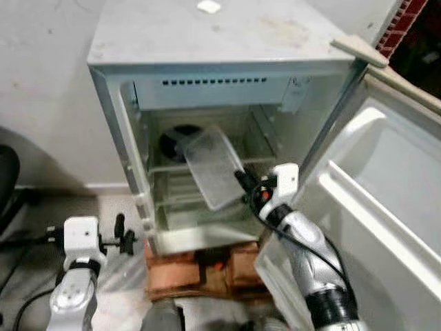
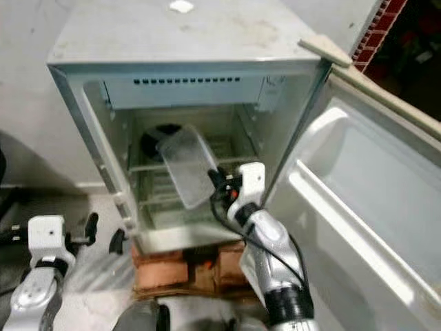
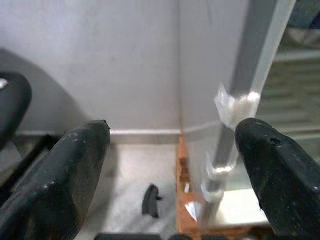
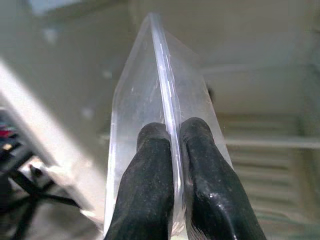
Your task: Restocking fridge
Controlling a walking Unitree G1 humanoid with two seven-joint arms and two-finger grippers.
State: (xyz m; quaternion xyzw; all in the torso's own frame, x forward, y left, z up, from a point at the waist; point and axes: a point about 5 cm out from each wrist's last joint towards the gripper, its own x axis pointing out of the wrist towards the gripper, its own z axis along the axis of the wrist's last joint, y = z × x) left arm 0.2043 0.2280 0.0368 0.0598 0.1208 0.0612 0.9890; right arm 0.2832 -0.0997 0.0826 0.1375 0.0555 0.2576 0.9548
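Tray (image 1: 214, 167) pinched in right end effector (image 1: 246, 182), long axis slanting into fridge (image 1: 207, 76).

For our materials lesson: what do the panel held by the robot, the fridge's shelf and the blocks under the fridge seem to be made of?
Panel: likely clear plastic, slightly frosted; the fridge interior shows through it, and the right gripper pinches its thin edge in its jaws.
Shelf: probably coated wire, judging by thin pale parallel bars.
Blocks: apparently brick, reddish-orange with a rough matte face.
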